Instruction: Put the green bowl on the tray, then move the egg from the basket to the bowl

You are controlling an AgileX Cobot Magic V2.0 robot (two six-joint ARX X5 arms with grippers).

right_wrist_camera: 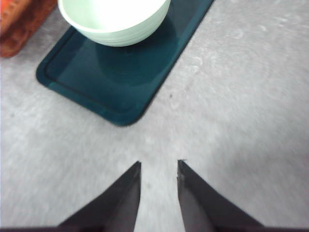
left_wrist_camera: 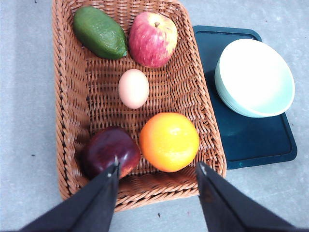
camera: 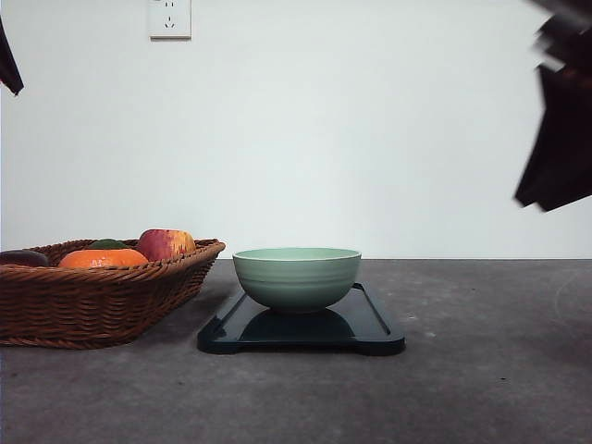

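The green bowl [camera: 296, 276] stands upright on the dark tray [camera: 375, 326] at the table's middle; it is seen from above as bowl [left_wrist_camera: 254, 77] on tray [left_wrist_camera: 256, 145] in the left wrist view. The egg [left_wrist_camera: 133, 88] lies in the middle of the wicker basket [left_wrist_camera: 67, 101], apart from the fruit around it. My left gripper [left_wrist_camera: 158, 169] hangs open and empty above the basket's near rim. My right gripper [right_wrist_camera: 159, 163] is over bare table beside the tray [right_wrist_camera: 111, 82] and bowl [right_wrist_camera: 116, 19], its fingers slightly apart with nothing between them.
The basket [camera: 92, 301] at the left also holds a green avocado [left_wrist_camera: 100, 33], a red apple [left_wrist_camera: 152, 38], an orange [left_wrist_camera: 169, 141] and a dark red fruit [left_wrist_camera: 108, 151]. My right arm [camera: 560, 129] hangs high at the right. A wall outlet [camera: 170, 18] is behind.
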